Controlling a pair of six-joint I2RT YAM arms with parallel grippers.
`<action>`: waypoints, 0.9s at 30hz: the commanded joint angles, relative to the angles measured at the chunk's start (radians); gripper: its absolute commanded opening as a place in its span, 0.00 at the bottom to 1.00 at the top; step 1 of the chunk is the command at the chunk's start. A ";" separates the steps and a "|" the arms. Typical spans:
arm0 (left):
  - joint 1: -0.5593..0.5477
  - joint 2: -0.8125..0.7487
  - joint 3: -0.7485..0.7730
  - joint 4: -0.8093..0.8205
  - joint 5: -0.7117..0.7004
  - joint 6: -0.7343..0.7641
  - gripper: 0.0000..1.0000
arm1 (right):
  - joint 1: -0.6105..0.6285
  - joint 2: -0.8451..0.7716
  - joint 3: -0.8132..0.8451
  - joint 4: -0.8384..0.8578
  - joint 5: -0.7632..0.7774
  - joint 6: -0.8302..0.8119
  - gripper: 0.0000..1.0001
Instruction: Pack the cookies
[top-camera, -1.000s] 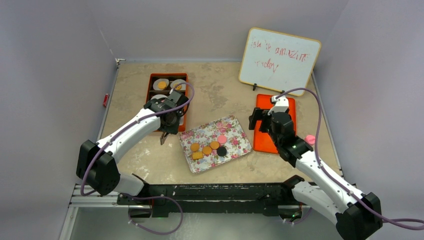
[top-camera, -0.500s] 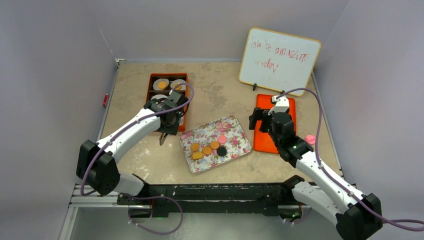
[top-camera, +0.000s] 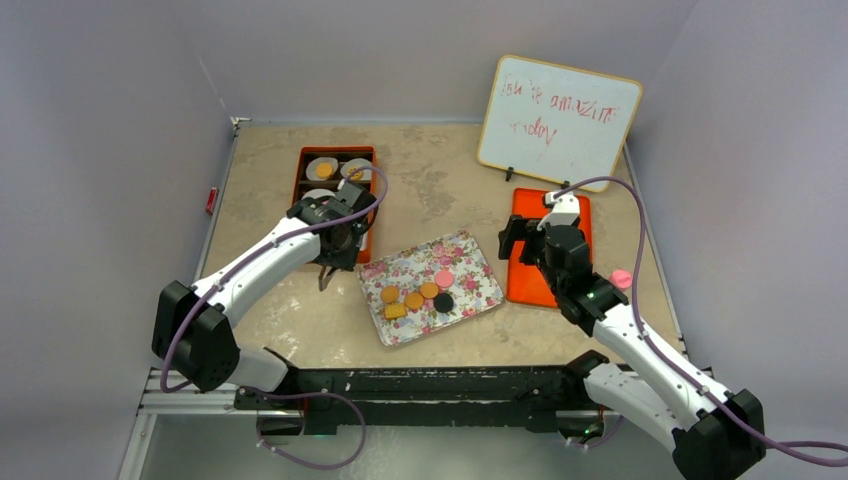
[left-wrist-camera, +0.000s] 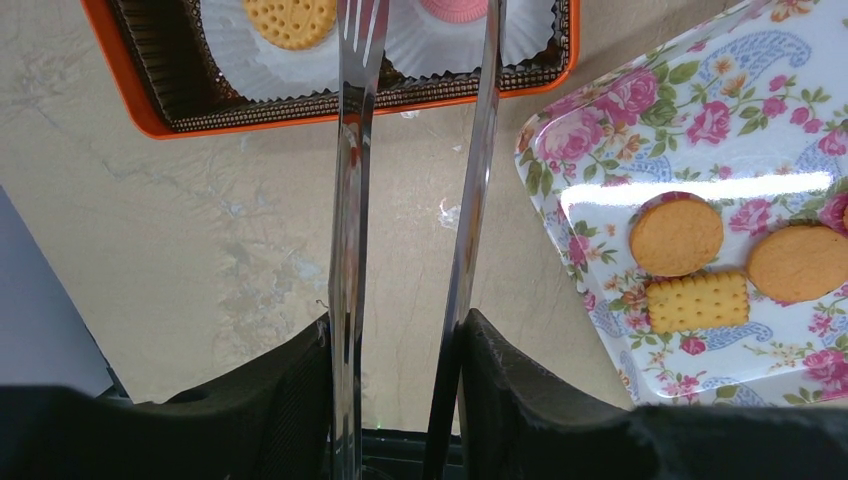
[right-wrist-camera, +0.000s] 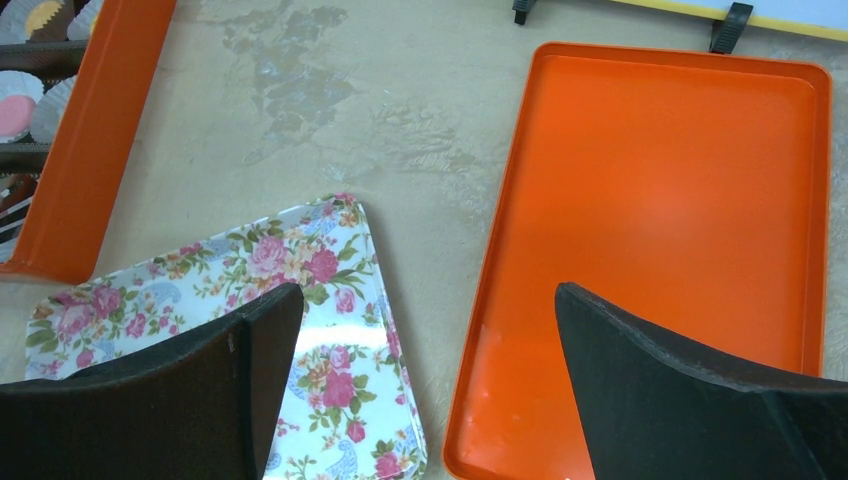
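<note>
Several cookies lie on the floral tray (top-camera: 470, 250): round orange ones (top-camera: 414, 299), a pink one (top-camera: 444, 278), a dark one (top-camera: 443, 301) and a square tan one (top-camera: 396, 311). The orange box (top-camera: 303, 175) holds cookies in white paper cups (top-camera: 323, 170). My left gripper (top-camera: 337, 245) is shut on metal tongs (left-wrist-camera: 350, 200), whose two arms stand apart and reach over the box's near cups, one with a yellow cookie (left-wrist-camera: 290, 18), one with a pink cookie (left-wrist-camera: 455, 8). My right gripper (right-wrist-camera: 428, 300) is open and empty above the gap between the floral tray (right-wrist-camera: 300, 250) and the orange lid (right-wrist-camera: 680, 200).
A whiteboard (top-camera: 558, 115) stands at the back right behind the orange lid (top-camera: 525, 285). A small pink object (top-camera: 620, 277) sits right of the lid. Walls close the table on the left, back and right.
</note>
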 joint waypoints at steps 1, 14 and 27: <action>0.008 -0.049 0.024 0.009 -0.004 0.004 0.42 | 0.001 -0.017 0.042 0.010 0.020 -0.005 0.99; -0.023 -0.214 0.036 0.103 0.066 0.062 0.40 | 0.001 -0.041 0.046 -0.003 0.011 0.006 0.99; -0.295 -0.233 -0.074 0.355 0.096 0.058 0.40 | 0.001 -0.085 0.029 -0.017 0.002 0.037 0.99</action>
